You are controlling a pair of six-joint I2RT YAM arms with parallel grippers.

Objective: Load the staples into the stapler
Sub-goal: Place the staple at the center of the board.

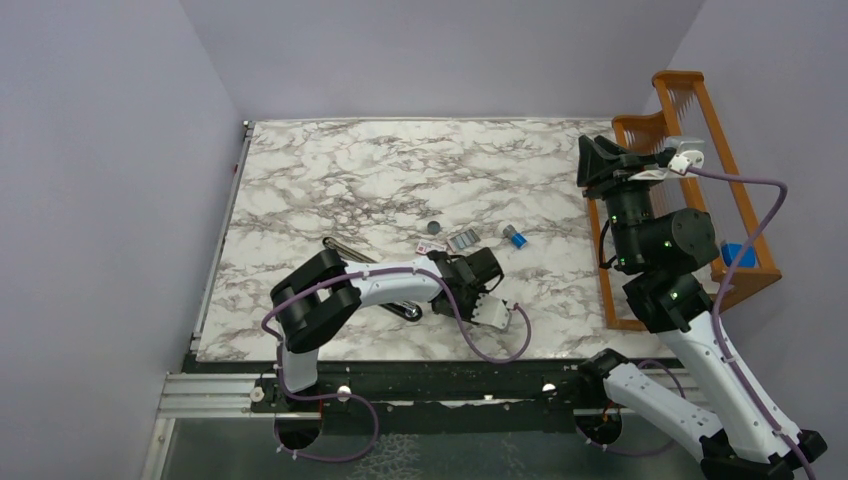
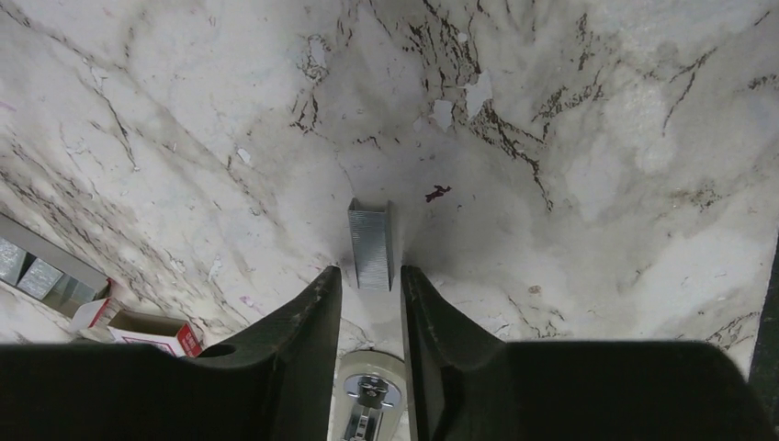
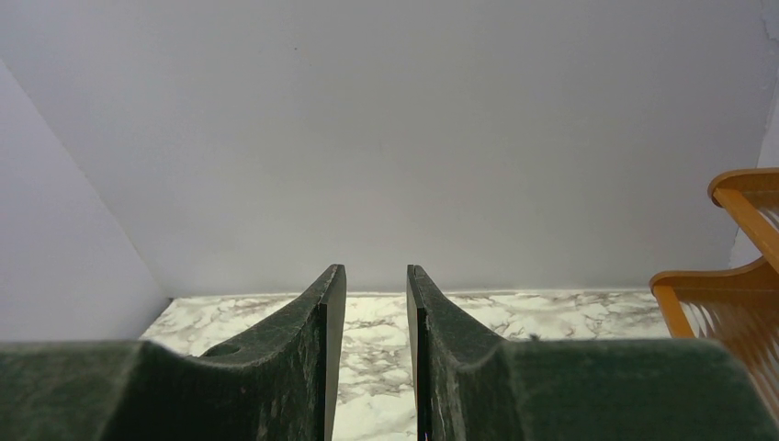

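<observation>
Judging from the layout, loading has barely begun. One strip of staples (image 2: pixel 370 246) lies on the table (image 2: pixel 597 184) at centre frame in the left wrist view. Other strips (image 2: pixel 32 271) sit by the white-and-red box (image 2: pixel 138 331) at lower left. The stapler (image 1: pixel 345 249), left of centre in the top view, is partly behind the arm, and no staples show in it.

The left end effector (image 2: pixel 370 272) has its jaws narrowly apart around the strip's near end; whether they pinch it I cannot tell. The right end effector (image 3: pixel 377 271), raised at right, is slightly open and holds nothing.
</observation>
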